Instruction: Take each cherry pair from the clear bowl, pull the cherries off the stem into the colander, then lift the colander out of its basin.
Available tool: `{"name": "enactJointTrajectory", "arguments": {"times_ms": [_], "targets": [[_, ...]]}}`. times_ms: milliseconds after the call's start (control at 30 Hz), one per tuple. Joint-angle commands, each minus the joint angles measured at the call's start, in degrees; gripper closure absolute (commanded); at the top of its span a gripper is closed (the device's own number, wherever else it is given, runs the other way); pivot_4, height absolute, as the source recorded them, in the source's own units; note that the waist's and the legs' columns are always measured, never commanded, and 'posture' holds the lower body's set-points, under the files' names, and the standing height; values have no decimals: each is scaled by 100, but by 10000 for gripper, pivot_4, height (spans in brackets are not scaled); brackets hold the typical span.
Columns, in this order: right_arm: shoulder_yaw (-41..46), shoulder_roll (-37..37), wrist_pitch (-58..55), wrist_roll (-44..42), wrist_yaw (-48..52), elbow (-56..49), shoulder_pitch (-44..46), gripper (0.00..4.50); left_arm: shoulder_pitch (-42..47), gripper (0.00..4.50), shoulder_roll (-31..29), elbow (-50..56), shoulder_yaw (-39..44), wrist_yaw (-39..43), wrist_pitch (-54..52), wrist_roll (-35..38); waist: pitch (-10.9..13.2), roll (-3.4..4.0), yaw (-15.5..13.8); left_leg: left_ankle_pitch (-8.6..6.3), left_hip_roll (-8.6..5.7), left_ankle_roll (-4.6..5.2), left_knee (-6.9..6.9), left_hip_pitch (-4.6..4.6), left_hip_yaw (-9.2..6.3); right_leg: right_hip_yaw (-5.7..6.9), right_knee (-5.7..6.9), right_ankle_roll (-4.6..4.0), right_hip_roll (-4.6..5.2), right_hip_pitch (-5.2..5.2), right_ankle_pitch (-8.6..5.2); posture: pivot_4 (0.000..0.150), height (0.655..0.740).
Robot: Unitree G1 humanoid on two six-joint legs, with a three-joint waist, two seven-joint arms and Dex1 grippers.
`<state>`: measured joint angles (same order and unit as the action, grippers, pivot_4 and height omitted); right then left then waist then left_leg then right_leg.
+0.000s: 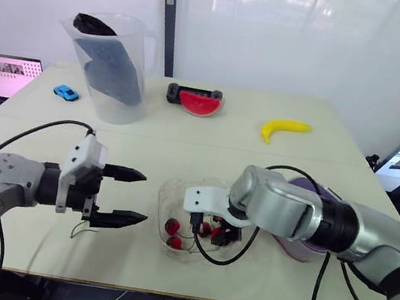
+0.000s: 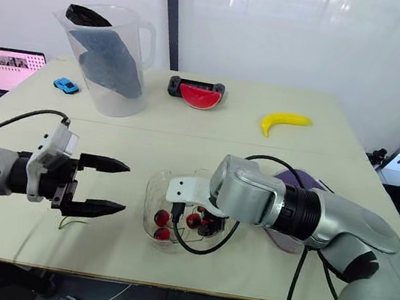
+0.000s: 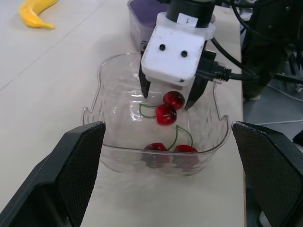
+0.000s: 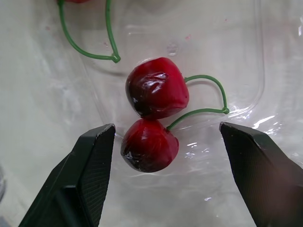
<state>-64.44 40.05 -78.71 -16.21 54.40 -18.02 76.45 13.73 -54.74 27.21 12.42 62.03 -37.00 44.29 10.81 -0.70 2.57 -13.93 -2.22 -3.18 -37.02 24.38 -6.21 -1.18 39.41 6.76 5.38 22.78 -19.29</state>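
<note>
A dark red cherry pair [image 4: 154, 113] on a green stem lies in the clear plastic bowl [image 3: 123, 161], between the wide-spread black fingers of the right gripper [image 4: 165, 128], untouched. The left gripper [image 1: 145, 198] hovers beside the bowl, likewise wide open.

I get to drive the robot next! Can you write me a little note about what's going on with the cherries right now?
Left gripper: open, empty, hovering over the table beside the clear bowl.
Right gripper: open, down inside the bowl, a finger on each side of one cherry pair, not closed on it.
A second cherry pair also lies in the bowl.
The purple colander is on the table past the right arm, its inside hidden.
Left to do: both pairs, then lift the colander.
</note>
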Motion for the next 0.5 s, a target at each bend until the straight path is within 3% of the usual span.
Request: {"name": "enactJointTrajectory", "arguments": {"times_ms": [33, 167, 400, 500], "targets": [[22, -53, 8, 87, 7, 10, 9, 13096, 92, 0, -2, 110, 54, -39, 79, 3, 0, 0, -4, 0, 0, 0, 0, 0, 0, 0, 0, 0, 0, 0, 0, 1500, 7400], [-31, -102, 35, 164, -33, 87, -34, 30969, 135, 0, 5, 99, 25, -75, 81, -9, 0, 0, -1, 0, -1, 0, -1, 0, 0, 0, 0, 0, 0, -1, 0, 1500, 7400], [238, -16, 573, 315, 139, 160, -50, 30969, 266, 0, 219, -30, 134, -316, -227, 370, -1, -1, -1, 0, -1, 0, -2, 0, 0, 0, 0, 0, 0, -2, 0, 1500, 7400], [795, 183, 865, 185, 381, -63, -87, 30969, 363, 0, 249, -168, 177, -404, -293, 403, 0, -1, -4, 0, -1, 0, -1, 0, 0, 0, 0, 0, 0, -1, 0, 1500, 7400]]}}
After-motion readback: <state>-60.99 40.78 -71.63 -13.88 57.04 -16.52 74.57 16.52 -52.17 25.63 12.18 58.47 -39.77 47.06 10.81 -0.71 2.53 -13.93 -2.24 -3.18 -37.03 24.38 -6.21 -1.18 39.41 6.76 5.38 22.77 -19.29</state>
